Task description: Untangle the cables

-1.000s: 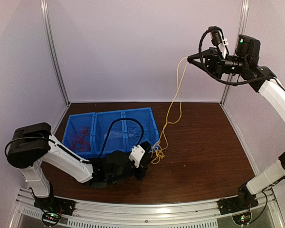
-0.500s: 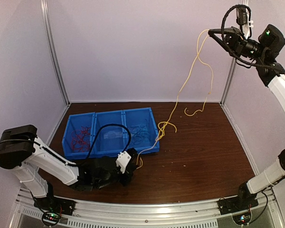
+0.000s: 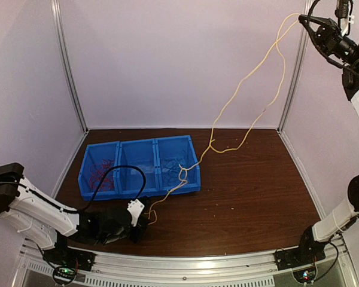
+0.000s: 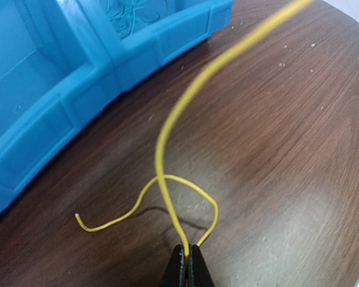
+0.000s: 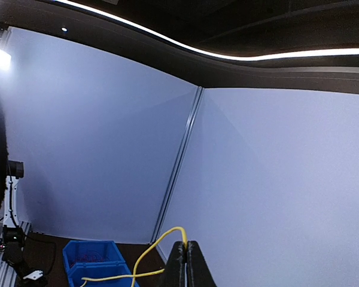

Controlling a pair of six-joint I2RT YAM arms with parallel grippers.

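Note:
Yellow cables [image 3: 227,110] stretch from the table near the blue bins up to the top right corner, crossed in a small knot [image 3: 183,172] over the right bin. My left gripper [image 3: 145,220] is low at the table's front left and shut on a yellow cable [image 4: 167,149], whose loose end loops on the wood. My right gripper [image 3: 300,16] is raised high at the top right and shut on a yellow cable [image 5: 145,255]. Red cables [image 3: 100,171] lie in the left bin and light blue cables [image 3: 170,162] in the right bin.
A blue bin [image 3: 194,183] with three compartments stands at the back left of the brown table [image 3: 257,197]. A thick black arm cable [image 3: 119,173] arches over the bin's front. Metal frame posts [image 3: 69,66] stand at the back corners.
My right gripper rose higher and further right with the yellow cable. My left gripper drew back left toward the front edge, and the yellow cables pulled out straighter between them.

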